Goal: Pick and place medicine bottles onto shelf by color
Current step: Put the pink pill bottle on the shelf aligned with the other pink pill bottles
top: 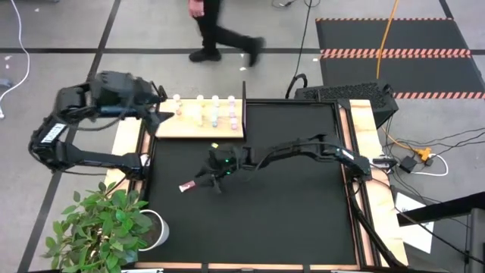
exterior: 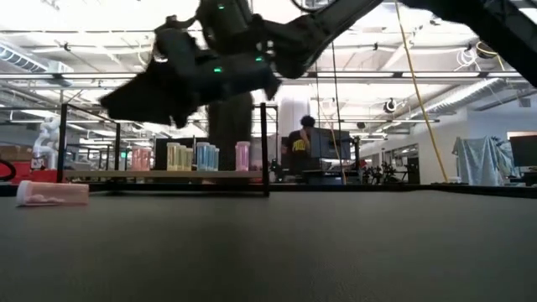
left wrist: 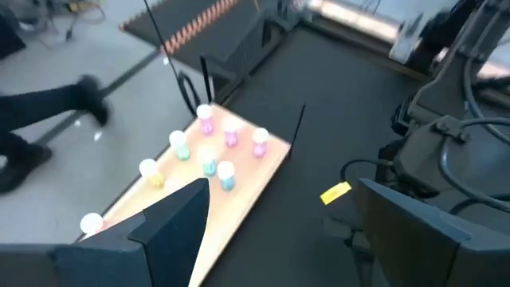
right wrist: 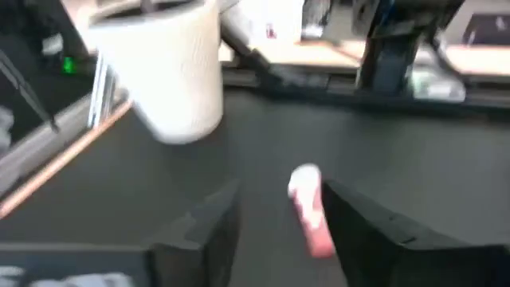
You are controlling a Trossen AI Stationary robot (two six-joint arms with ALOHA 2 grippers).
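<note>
A pink medicine bottle (top: 187, 186) with a white cap lies on its side on the black mat (top: 288, 220), left of centre; it also shows in the low view (exterior: 52, 193) and the right wrist view (right wrist: 311, 211). My right gripper (top: 203, 180) hangs open above and just right of it, raised clear of the mat (exterior: 159, 92). The shelf (top: 170, 130), a pale wooden board at the mat's far left, carries several upright pink, blue and yellow bottles (top: 214, 114). My left gripper (top: 159, 117) waits open high over the shelf's left end (left wrist: 295, 239).
A thin black post (top: 244, 106) stands at the shelf's right end. A potted plant (top: 106, 227) in a white pot (right wrist: 171, 72) stands in the mat's near left corner. A small yellow tag is on my right gripper. A person (top: 220, 30) walks beyond the table.
</note>
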